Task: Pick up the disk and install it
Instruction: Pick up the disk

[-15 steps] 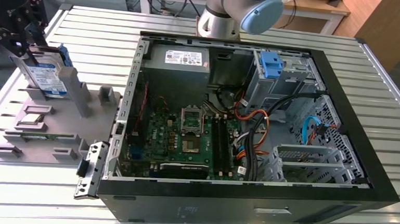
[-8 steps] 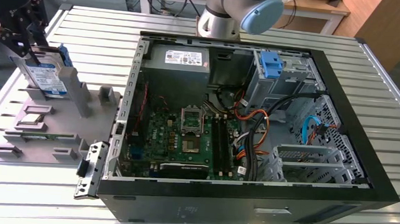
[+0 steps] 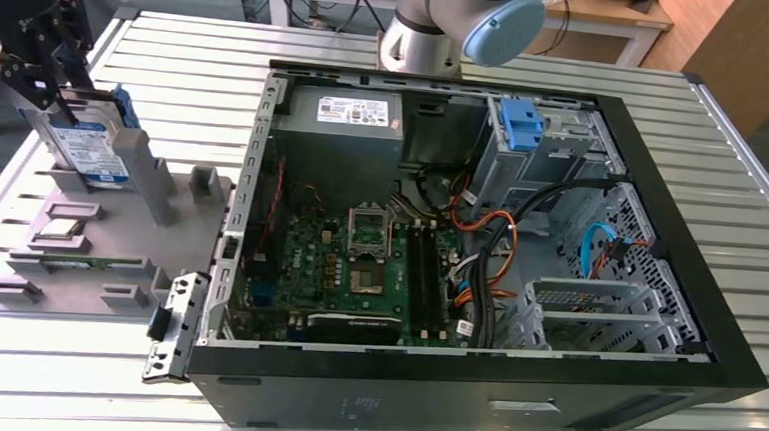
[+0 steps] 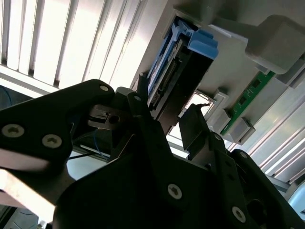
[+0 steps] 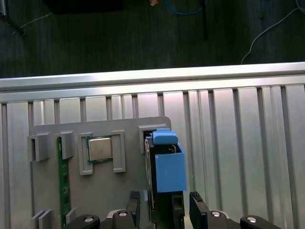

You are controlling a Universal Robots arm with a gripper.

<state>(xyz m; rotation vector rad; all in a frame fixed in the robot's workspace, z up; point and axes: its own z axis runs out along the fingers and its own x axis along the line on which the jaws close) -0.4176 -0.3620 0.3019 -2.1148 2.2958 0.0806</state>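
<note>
This looks like a robotics lab or test workshop. A robot arm (image 3: 429, 38) is mounted at the edge of a slatted aluminium surface (image 3: 749, 148), which carries an opened desktop computer case (image 3: 481, 392) and a grey fixture plate (image 3: 195, 249) slotted with computer parts. Wooden benches (image 3: 611, 11) stand behind it. In the first wrist view, loose cables (image 5: 183, 10) trail over a dark floor (image 5: 95, 38).

One disk (image 3: 91, 152), one computer case (image 3: 453, 405), one tray (image 3: 129, 248), one processor (image 5: 99, 149).
</note>
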